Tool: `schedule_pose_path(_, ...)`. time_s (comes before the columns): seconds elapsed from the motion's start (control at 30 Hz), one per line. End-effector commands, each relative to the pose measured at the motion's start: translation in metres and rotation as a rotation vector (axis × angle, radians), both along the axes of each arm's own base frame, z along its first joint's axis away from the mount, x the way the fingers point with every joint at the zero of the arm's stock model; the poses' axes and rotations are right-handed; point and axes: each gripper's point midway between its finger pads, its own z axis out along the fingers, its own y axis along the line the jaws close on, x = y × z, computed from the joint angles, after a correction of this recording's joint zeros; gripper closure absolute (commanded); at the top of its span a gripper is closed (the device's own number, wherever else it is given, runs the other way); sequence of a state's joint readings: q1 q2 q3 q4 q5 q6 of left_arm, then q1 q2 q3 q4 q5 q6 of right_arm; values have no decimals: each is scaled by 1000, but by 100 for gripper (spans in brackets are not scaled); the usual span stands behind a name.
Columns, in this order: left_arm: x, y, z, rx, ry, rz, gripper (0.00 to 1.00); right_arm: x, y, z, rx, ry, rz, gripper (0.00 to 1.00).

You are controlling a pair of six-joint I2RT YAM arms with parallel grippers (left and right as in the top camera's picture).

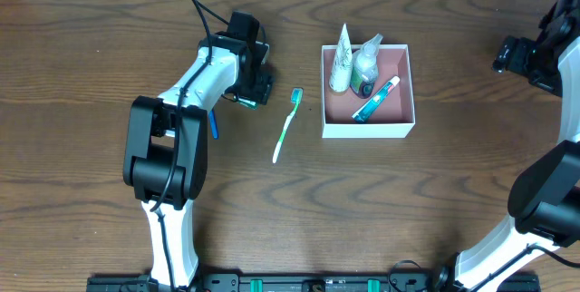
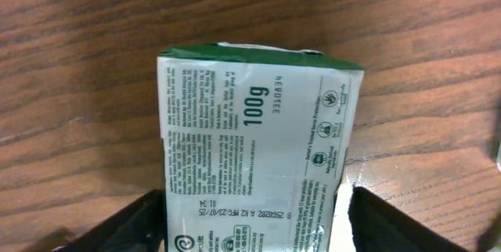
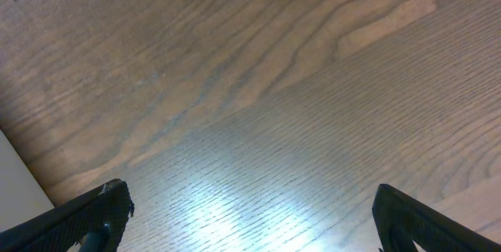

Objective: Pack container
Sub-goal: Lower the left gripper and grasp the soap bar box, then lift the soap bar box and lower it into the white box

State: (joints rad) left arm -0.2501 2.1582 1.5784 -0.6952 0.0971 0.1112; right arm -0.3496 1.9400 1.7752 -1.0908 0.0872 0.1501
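The container [image 1: 399, 127] sits on the table [image 1: 453, 174] with its pink floor partly filled: a white tube [image 1: 341, 58] stands in its far left corner, a clear bottle [image 1: 366, 60] is just beside the tube, and a small teal-and-white tube [image 1: 377, 98] lies slanted nearer the middle. Just left of the container, apart from its wall, a toothbrush [image 1: 286, 127] lies on the wood with its teal head toward the far side. Farther left of the container, beyond the toothbrush, the left gripper [image 1: 254, 88] is low over a white, green-edged soap pack [image 2: 254, 127] printed "100g". Its fingers [image 2: 145, 225] stand on either side of the pack, the jaws parted, with a thin strip of table showing between the pack and the right-hand finger, so the pack is straddled rather than squeezed. Well to the right of the container, the right gripper [image 1: 509, 56] hangs over bare wood, jaws spread wide and holding nothing.
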Motion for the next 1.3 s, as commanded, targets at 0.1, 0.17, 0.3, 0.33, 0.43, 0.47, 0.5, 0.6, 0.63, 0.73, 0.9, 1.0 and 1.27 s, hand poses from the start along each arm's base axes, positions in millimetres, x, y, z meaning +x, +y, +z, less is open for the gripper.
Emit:
schedule_pose_path(0.1,-4,4,-8,17,19,5,47,-3,-4,-5,-4,15,-23,1)
schedule_pose_path(0.17,-4,4,-8,17,19,5,51,-3,-4,-5,-4,15,-23,1)
schedule_pose_path(0.3,-4,4,-7,17,18,4,51,-3,-4,-5,-4,15,-23,1)
schedule_pose_path(0.33,-3,4,-6,16,15,5,51,-3,-4,-5,-4,15,-23,1)
schedule_pose_path(0.43,-1,3,5,13,3,4,51,-3,-4,-5,-4,15,-23,1)
schedule_pose_path(0.47,1,3,10,11,-6,4,51,-3,-4,-5,-4,15,-23,1)
schedule_pose_path(0.5,3,2,18,8,-19,5,51,-3,-4,-5,-4,15,-23,1)
schedule_pose_path(0.6,8,1,38,-3,-62,4,51,-3,-4,-5,-4,15,-23,1)
schedule_pose_path(0.63,9,1,43,-7,-75,5,51,-3,-4,-5,-4,15,-23,1)
schedule_pose_path(0.73,10,1,50,-11,-90,5,51,-3,-4,-5,-4,15,-23,1)
schedule_pose_path(0.9,7,1,50,-9,-79,6,55,-3,-4,-5,-4,15,-23,1)
schedule_pose_path(1.0,7,1,62,-14,-102,6,55,-3,-4,-5,-4,15,-23,1)
schedule_pose_path(1.27,9,-3,168,-78,-342,0,55,-3,-4,-5,-4,15,-23,1)
